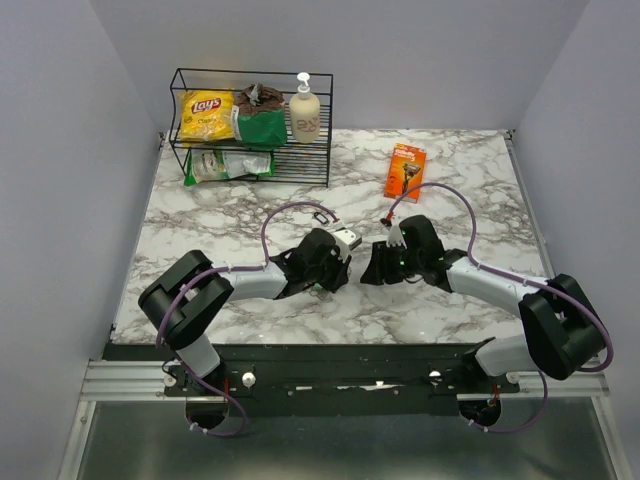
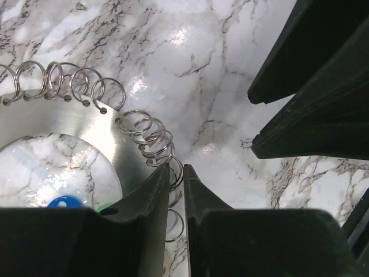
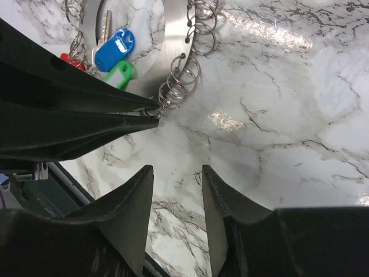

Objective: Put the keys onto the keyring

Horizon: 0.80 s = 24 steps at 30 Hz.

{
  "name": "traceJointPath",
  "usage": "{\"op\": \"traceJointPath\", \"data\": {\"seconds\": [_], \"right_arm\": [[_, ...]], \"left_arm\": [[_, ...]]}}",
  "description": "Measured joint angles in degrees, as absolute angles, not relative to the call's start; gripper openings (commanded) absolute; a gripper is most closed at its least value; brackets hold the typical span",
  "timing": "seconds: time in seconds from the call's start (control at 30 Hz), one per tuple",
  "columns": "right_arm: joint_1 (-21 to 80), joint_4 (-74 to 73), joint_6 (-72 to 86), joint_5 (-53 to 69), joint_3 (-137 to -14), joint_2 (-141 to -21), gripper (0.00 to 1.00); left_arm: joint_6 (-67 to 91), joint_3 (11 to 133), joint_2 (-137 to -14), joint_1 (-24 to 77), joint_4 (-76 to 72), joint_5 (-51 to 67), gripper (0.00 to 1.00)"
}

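The keyring [image 2: 69,121] is a flat silvery metal loop with many small wire rings along its rim, lying on the marble table. My left gripper [image 2: 176,168] is shut on its rim, with wire rings pinched between the fingers. The keyring also shows in the right wrist view [image 3: 170,34], with keys inside the loop: a blue head [image 3: 115,49] and a green head [image 3: 118,75], and a red head [image 3: 69,59] outside it at the rim. My right gripper [image 3: 177,168] is open and empty, just right of the left gripper and facing it. In the top view the left gripper [image 1: 335,270] hides the keyring.
A black wire rack [image 1: 252,125] at the back left holds a chips bag [image 1: 205,113], a green packet and a soap bottle [image 1: 304,115]. An orange razor pack [image 1: 405,171] lies at the back right. A small dark clip [image 1: 323,218] lies behind the left gripper.
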State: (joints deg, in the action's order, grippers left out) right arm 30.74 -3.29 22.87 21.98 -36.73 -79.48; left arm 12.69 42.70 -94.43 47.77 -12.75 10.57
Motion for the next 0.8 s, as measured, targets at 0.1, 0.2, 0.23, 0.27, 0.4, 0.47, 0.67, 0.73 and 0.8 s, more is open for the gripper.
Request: {"op": "traceJointPath", "data": {"seconds": [0.1,0.2,0.23,0.27,0.4,0.47,0.67,0.73,0.8], "right_arm": [[30.7,-3.3,22.9,22.0,-36.6,-79.5,0.47],[30.7,-3.3,22.9,22.0,-36.5,-79.5,0.47],[30.7,-3.3,22.9,22.0,-36.5,-79.5,0.47],[30.7,-3.3,22.9,22.0,-36.4,-79.4,0.47],[30.7,-3.3,22.8,22.1,-36.4,-79.2,0.47],[30.7,-3.3,22.8,22.1,-36.4,-79.0,0.47],[30.7,-3.3,21.8,22.3,-36.3,-77.2,0.48],[30.7,-3.2,20.9,22.5,-36.1,-76.3,0.48],[30.7,-3.3,19.8,22.7,-35.6,-75.0,0.48]], "left_arm": [[12.6,42.8,-94.4,47.8,-12.8,9.8,0.09],[12.5,43.0,-94.4,47.8,-12.8,9.7,0.0],[12.5,43.2,-94.4,47.8,-12.8,9.7,0.0],[12.4,43.4,-94.4,47.8,-12.7,9.6,0.0],[12.2,43.7,-94.4,47.8,-12.6,9.7,0.0],[12.1,43.8,-94.4,47.8,-12.3,9.7,0.0],[11.8,44.1,-94.2,47.8,-11.7,10.5,0.0],[11.8,44.1,-93.7,47.8,-11.3,11.2,0.0],[11.6,44.1,-92.3,47.7,-10.5,12.3,0.0]]}}
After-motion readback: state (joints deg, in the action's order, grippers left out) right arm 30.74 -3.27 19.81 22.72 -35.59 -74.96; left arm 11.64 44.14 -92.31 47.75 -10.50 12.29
